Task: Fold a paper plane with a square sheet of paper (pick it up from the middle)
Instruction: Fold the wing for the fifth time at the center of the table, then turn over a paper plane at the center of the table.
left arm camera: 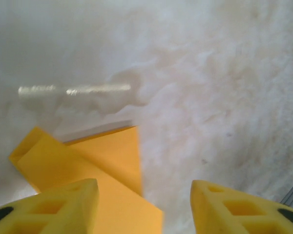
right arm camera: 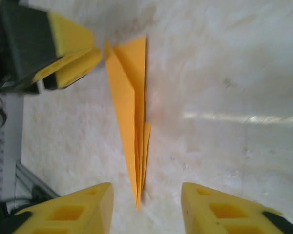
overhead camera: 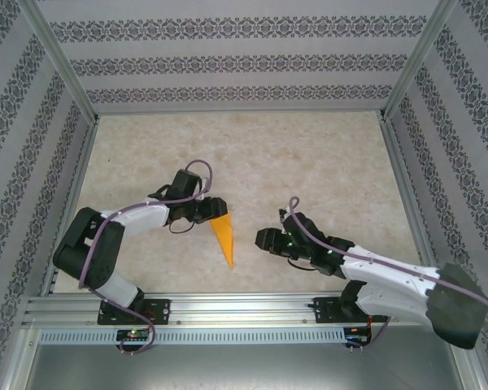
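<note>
Lying free on tabletop point(overhead camera: 309, 162): folded paper plane point(overhead camera: 224, 237).
Spread and empty: left pincer point(overhead camera: 215, 209), right pincer point(overhead camera: 262, 240). Plane looks light, flimsy; best pinched mid-body across layered creases.

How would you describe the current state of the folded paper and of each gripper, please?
paper plane: folded into a narrow dart, lying on the table, gripped by neither gripper.
left gripper: open, at the plane's wide end.
right gripper: open, facing the plane's pointed tip, not touching it.
</note>
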Controlling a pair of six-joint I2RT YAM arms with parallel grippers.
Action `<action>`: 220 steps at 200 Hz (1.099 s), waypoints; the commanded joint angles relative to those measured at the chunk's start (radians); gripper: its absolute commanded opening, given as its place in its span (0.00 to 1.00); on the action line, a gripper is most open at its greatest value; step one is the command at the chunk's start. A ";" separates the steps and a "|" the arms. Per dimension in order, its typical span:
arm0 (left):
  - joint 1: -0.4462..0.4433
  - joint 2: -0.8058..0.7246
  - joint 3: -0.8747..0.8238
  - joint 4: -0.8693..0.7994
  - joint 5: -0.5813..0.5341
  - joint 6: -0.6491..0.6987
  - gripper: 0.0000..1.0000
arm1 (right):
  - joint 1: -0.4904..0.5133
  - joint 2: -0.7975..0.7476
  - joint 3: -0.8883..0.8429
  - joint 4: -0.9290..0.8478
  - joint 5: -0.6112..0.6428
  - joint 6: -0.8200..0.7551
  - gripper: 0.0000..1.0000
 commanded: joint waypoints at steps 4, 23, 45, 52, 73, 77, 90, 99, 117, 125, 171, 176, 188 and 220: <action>-0.039 -0.128 0.127 -0.309 -0.256 0.040 0.70 | -0.024 -0.117 -0.002 -0.111 0.197 -0.030 0.59; -0.080 -0.151 0.192 -0.493 -0.432 0.008 0.75 | -0.038 -0.183 -0.038 -0.080 0.246 -0.017 0.77; -0.174 -0.139 0.240 -0.616 -0.546 -0.048 0.79 | -0.054 -0.215 -0.053 -0.083 0.271 -0.017 0.93; -0.209 -0.127 0.251 -0.640 -0.575 -0.069 0.80 | -0.060 -0.213 -0.056 -0.080 0.265 -0.015 0.98; -0.283 -0.094 0.263 -0.691 -0.653 -0.148 0.81 | -0.082 -0.183 -0.063 -0.040 0.209 -0.041 0.98; -0.294 -0.088 0.264 -0.693 -0.662 -0.161 0.81 | -0.084 -0.174 -0.062 -0.042 0.206 -0.045 0.98; -0.329 -0.059 0.275 -0.700 -0.674 -0.191 0.82 | -0.090 -0.136 -0.044 -0.063 0.198 -0.061 0.98; -0.354 -0.032 0.294 -0.708 -0.684 -0.200 0.89 | -0.093 -0.109 -0.028 -0.091 0.202 -0.071 0.98; -0.395 0.043 0.363 -0.756 -0.703 -0.205 0.94 | -0.093 -0.063 -0.008 -0.114 0.206 -0.080 0.98; -0.412 0.078 0.397 -0.783 -0.717 -0.207 0.94 | -0.093 -0.045 -0.005 -0.107 0.197 -0.080 0.98; -0.440 0.159 0.457 -0.838 -0.746 -0.262 0.97 | -0.093 0.046 -0.017 -0.040 0.158 -0.061 0.98; -0.439 0.158 0.452 -0.835 -0.747 -0.267 0.97 | -0.093 0.054 -0.016 -0.037 0.155 -0.063 0.98; -0.439 0.165 0.451 -0.830 -0.748 -0.273 0.98 | -0.093 0.074 -0.008 -0.034 0.144 -0.067 0.98; -0.433 0.204 0.473 -0.828 -0.726 -0.280 0.98 | -0.093 0.129 0.014 -0.038 0.130 -0.083 0.98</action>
